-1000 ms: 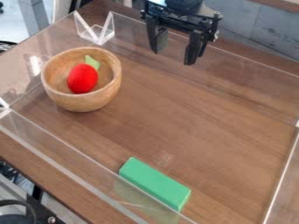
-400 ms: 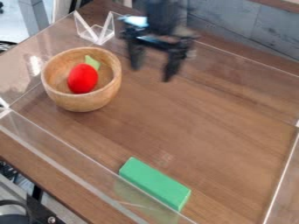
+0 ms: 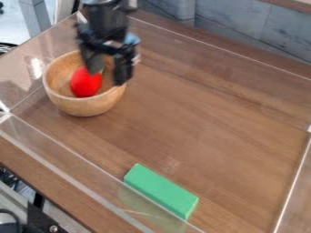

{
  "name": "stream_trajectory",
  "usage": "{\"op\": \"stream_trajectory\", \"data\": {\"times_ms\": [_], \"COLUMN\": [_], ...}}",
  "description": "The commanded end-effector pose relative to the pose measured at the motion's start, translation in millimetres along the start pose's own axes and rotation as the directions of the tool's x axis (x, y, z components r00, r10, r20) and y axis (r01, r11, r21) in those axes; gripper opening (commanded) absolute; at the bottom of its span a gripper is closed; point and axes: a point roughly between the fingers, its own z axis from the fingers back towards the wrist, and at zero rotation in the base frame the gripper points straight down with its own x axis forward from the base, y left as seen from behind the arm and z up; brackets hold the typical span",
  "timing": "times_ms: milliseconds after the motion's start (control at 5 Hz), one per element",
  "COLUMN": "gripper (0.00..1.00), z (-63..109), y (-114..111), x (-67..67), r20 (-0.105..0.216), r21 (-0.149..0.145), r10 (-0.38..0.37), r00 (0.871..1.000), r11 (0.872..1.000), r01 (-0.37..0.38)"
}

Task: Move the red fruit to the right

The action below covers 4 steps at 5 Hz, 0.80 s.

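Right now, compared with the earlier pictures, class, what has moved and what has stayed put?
The black robot gripper has swung from the table's far side leftward to the round wooden bowl, its fingers open near the rounded red toy fruit. Nothing is visibly gripped or released. Fruit, bowl and the flat green rectangular block stayed put.

Soft, even light lay over the bench (image 3: 195,127); the dark robot arm (image 3: 107,32) was blurred, the picture grainy.
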Motion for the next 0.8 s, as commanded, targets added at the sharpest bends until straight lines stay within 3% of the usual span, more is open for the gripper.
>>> {"op": "stream_trajectory", "data": {"times_ms": [0, 400, 600], "gripper": [1.00, 1.00, 1.00], "z": [3.3, 13.5, 7.1], "y": [14.9, 37.4, 48.7], "x": [4.3, 21.4, 17.8], "r20": [0.101, 0.139, 0.149], "r21": [0.024, 0.024, 0.019], "r10": [0.040, 0.209, 0.310], "r00": [0.994, 0.968, 0.939], "r11": [0.999, 0.976, 0.948], "r01": [-0.043, -0.215, -0.316]}}
